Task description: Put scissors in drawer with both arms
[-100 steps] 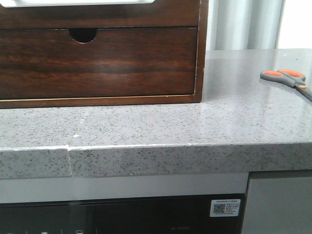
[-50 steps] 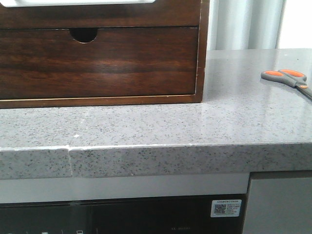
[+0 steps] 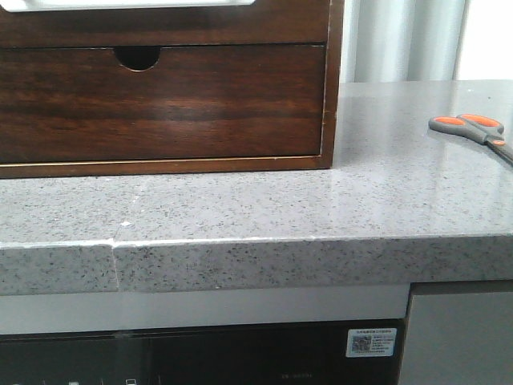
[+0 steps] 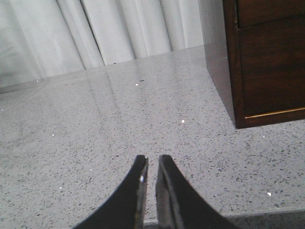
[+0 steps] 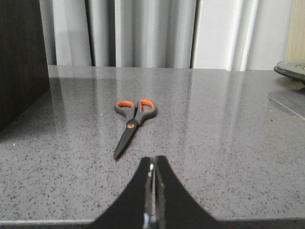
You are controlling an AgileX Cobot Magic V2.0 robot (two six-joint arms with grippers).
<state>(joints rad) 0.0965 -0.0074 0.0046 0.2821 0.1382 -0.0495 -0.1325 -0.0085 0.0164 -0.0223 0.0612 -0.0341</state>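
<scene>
Grey speckled stone counter (image 3: 385,200) holds the small grey-handled, orange-lined scissors (image 5: 131,125) flat ahead of my closed right claw (image 5: 153,164); my left claw (image 4: 152,164), nearly closed, hovers beside the dark wooden drawer cabinet (image 4: 267,62).

The front view's right edge cuts off the scissors (image 3: 473,130) blades, and its top edge the drawer (image 3: 160,16).

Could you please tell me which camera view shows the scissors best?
The right wrist view: the whole scissors lie flat on the countertop, unobstructed. The front view catches only the handles and the start of the blades at its edge; the left wrist view shows none.
</scene>
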